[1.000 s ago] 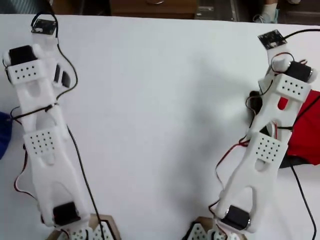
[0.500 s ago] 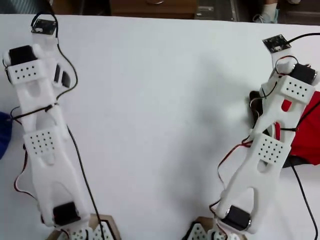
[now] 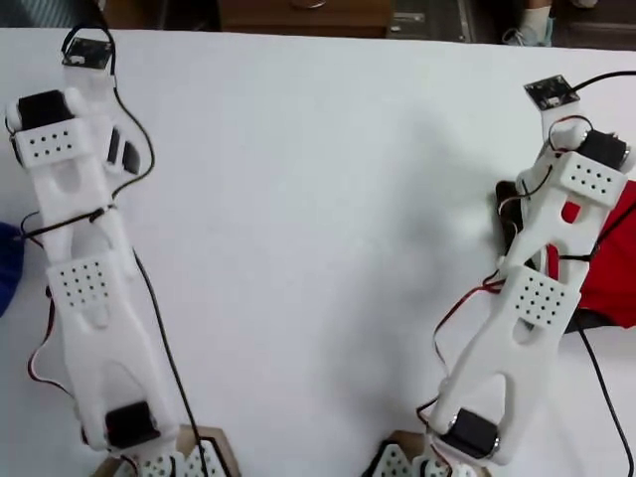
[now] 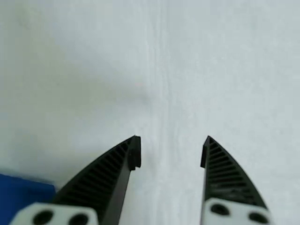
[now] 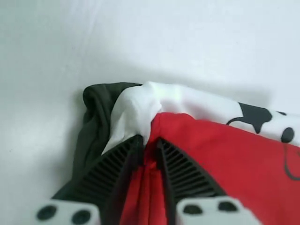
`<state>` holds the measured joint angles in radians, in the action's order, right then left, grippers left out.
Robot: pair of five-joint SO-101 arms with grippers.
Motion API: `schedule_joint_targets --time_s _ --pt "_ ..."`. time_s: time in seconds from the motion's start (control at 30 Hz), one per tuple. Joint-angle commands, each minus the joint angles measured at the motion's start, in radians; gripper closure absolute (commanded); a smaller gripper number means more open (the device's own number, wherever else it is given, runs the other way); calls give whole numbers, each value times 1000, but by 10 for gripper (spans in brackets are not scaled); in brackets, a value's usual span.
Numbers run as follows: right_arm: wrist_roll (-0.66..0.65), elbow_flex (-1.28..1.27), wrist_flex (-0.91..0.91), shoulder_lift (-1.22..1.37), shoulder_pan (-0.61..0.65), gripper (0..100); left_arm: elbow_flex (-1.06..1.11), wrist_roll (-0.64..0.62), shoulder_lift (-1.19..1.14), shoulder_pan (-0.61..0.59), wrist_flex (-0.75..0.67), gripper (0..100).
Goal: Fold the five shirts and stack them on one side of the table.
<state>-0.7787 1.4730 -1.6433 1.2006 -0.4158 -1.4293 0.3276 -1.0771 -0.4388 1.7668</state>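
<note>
At the left edge of the white tabletop, a blue cloth is lying just beside the left arm, which is stretching away from its base along that side. In the left wrist view, the left gripper is hanging over bare tabletop with its 2 fingers spread apart and nothing between them, and a corner of the blue cloth is showing beside 1 finger.

On the right side, the right arm is reaching toward a red shirt bunched at the right edge of the tabletop. The right gripper is pinching a fold of the red shirt, its fingers pressing close together on the fabric. A white fabric fold with black marks is lying against the red one, and a dark garment is crumpled just beside it, touching it.
</note>
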Motion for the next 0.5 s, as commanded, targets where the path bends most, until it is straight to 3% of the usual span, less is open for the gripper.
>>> schedule_joint_targets --time_s 0.0,0.47 --pt "2 3 10 -77 -7 978 -38 8 81 -15 14 771" --pt "6 3 54 -82 62 978 -39 11 81 -20 14 771"
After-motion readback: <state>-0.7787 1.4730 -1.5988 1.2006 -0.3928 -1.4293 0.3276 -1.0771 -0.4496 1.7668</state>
